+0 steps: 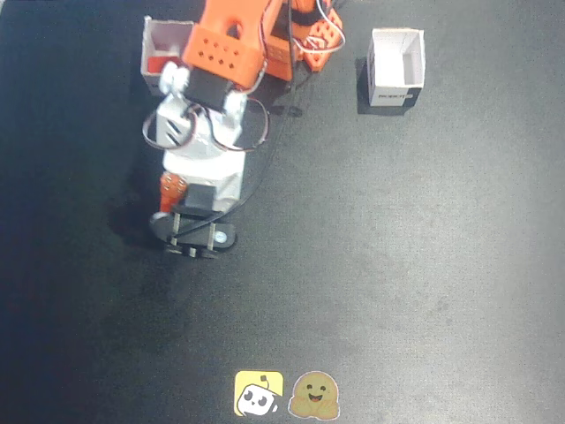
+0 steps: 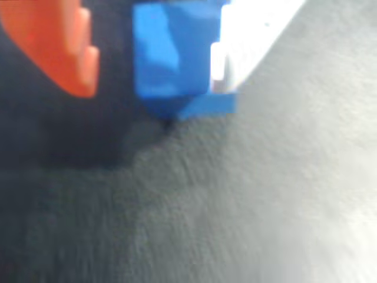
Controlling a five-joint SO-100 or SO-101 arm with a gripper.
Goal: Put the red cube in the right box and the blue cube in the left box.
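The blue cube (image 2: pixel 171 59) fills the top of the wrist view, resting on the dark mat between my fingers. It lies against the white finger (image 2: pixel 253 35), and a dark gap separates it from the orange finger (image 2: pixel 59 41). My gripper (image 2: pixel 156 88) is open around it. In the fixed view the gripper (image 1: pixel 190 246) sits low on the mat at centre-left and hides the blue cube. The red cube (image 1: pixel 161 64) shows as a red patch inside the white box (image 1: pixel 152 40) at the top left, partly covered by the arm. The other white box (image 1: pixel 395 87) stands at the top right.
The orange arm and its base (image 1: pixel 305 35) reach down from the top centre, with loose cables beside the wrist. Two stickers, one yellow (image 1: pixel 259 393) and one brown (image 1: pixel 315 395), lie at the mat's bottom edge. Dark mat (image 1: pixel 397 265) spreads to the right of the gripper.
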